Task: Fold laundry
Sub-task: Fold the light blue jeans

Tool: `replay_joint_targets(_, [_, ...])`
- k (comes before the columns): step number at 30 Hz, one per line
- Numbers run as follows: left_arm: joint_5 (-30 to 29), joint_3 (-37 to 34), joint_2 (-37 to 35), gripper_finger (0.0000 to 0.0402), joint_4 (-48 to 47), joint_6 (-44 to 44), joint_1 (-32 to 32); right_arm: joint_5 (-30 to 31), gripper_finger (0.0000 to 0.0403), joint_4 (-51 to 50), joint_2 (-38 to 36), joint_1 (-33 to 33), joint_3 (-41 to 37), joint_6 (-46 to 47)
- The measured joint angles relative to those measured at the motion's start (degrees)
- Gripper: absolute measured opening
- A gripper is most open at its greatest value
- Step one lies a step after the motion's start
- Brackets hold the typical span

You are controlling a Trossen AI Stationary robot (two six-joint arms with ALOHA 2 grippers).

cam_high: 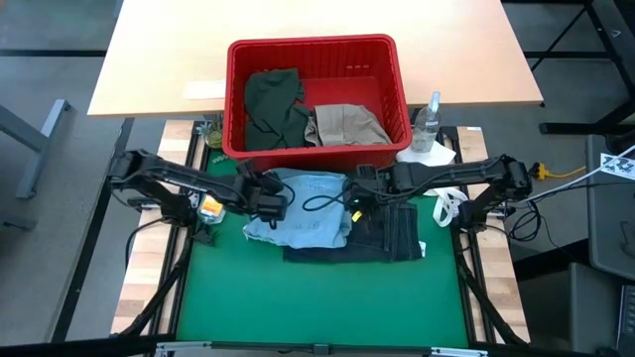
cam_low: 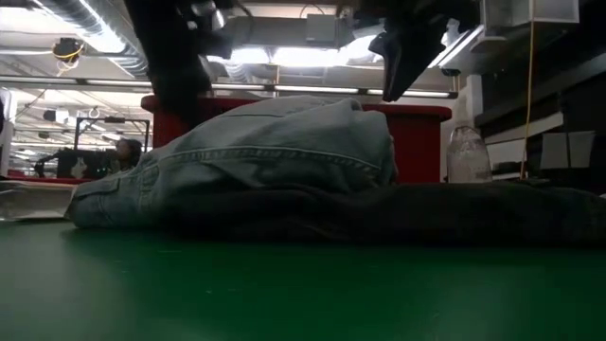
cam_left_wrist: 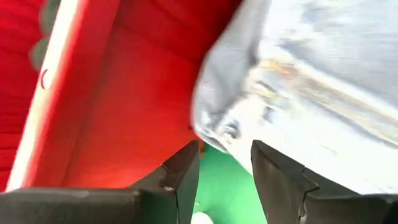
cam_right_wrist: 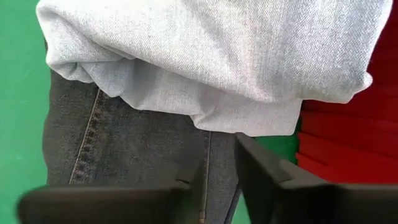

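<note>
- Left hand spread, empty, at the light blue denim edge beside the basket.
- Right hand parted, empty, over denim and dark jeans.

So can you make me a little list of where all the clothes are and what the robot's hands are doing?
on the mat: light blue denim lying on dark navy jeans
in the red basket: dark olive green piece, beige khaki piece
left gripper: jaws open, empty, beside the denim
right gripper: jaws open, empty, over the jeans
</note>
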Motion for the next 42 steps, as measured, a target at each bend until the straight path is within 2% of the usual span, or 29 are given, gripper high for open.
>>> replay_joint_targets(6, [8.6, 0.0, -5.0, 0.0126, 2.9, 0.8, -3.7, 2.7, 0.0165, 2.5, 1.0, 0.0, 0.0, 1.6])
replay_joint_targets(11, [10.3, 0.0, -4.4, 0.0122, 9.5, 1.6, -5.9, 2.0, 0.0192, 8.5, 1.3, 0.0, 0.1, 1.5])
replay_joint_targets(16, [10.2, 0.0, -2.5, 0.0121, 18.4, 7.0, -6.3, 2.5, 0.0195, 14.4, 1.7, 0.0, 0.1, 1.4])
replay_joint_targets(21, [8.2, 0.0, -0.9, 0.0121, 26.6, 9.4, -4.5, 10.0, 0.0190, 17.8, 4.1, 0.0, -0.5, 0.5])
replay_joint_targets(25, [7.3, 0.0, 2.4, 0.0121, 29.0, 9.4, -1.6, 12.5, 0.0183, 17.1, 7.1, -0.8, -0.6, -1.1])
replay_joint_targets(34, [6.2, 0.0, 11.7, 0.0121, 30.3, 9.8, 4.9, 11.7, 0.0182, 12.7, 13.1, -4.8, -0.6, -1.1])
replay_joint_targets(42, [7.5, -0.5, 13.8, 0.0121, 31.2, 10.6, 5.7, 8.5, 0.0182, 12.5, 14.0, -6.0, -2.5, -1.1])
